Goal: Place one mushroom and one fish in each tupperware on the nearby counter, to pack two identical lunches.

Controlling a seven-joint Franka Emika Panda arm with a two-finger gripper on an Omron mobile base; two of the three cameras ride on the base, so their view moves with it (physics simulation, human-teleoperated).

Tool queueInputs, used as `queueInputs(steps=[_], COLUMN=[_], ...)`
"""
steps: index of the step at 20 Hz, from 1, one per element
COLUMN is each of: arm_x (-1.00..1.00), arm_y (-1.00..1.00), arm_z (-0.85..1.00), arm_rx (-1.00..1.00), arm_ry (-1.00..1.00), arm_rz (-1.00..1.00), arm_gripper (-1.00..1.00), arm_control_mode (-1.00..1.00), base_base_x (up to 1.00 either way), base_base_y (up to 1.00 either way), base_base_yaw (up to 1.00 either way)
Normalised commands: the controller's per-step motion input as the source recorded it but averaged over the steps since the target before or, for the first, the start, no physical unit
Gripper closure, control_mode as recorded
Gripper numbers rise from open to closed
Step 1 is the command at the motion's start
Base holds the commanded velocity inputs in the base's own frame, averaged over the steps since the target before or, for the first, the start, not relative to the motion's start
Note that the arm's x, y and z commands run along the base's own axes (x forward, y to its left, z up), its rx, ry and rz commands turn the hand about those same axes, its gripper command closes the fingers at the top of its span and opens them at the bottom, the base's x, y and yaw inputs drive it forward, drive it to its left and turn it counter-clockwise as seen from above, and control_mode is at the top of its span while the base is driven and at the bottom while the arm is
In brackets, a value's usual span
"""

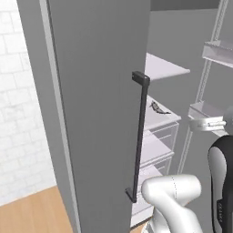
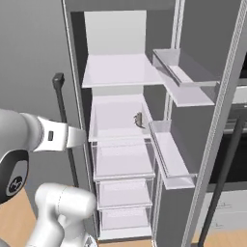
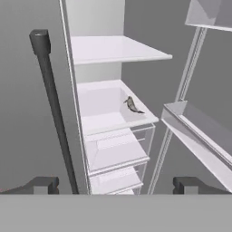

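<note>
One fish (image 3: 132,105) is in sight, a small dark grey one with a thin tail. It lies on the middle shelf (image 3: 106,121) of an open grey fridge, toward that shelf's right front corner; the right base view shows it (image 2: 138,120) near the same shelf's right edge, and the left base view shows it (image 1: 157,108) on the shelf just past the door.

Taking the fish as the landmark: one bare white shelf (image 3: 115,49) sits above it, and below it are three clear drawers stacked one under another, the top one (image 2: 123,159) directly beneath the fish's shelf. To the right of the fish, the open right-hand door carries two pale door bins, an upper one (image 2: 183,77) higher than the fish and a lower one (image 2: 169,154) below it. To the left of the fish stands the other grey door (image 1: 98,113) with one long dark vertical handle (image 1: 140,136).

The gripper (image 3: 118,185) is held in front of the fridge, higher than the fish and well apart from it. Its two dark fingertips (image 3: 43,185) stand spread wide and released, with nothing between them.

Left of the fridge there is a white brick wall (image 1: 18,113), and a light wooden floor (image 1: 36,211) runs along its foot. The fridge's inner walls are grey and its shelves are pale white.
</note>
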Motion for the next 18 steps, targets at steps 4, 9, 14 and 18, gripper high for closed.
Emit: queueInputs(steps=[4,9,14,18], arm_x=[0.0,0.0,0.0,0.0], arm_y=[0.0,0.0,0.0,0.0], arm_z=[0.0,0.0,0.0,0.0], arm_rx=[0.0,0.0,0.0,0.0], arm_ry=[0.0,0.0,0.0,0.0], arm_rz=[0.0,0.0,0.0,0.0], arm_gripper=[-1.0,-1.0,-1.0,-1.0], arm_control_mode=[1.0,1.0,1.0,1.0], base_base_x=[0.86,0.66,0.31,0.46], base_base_y=[-0.29,-0.33,-0.48,-0.24], base_base_yaw=[0.0,0.03,0.16,0.2])
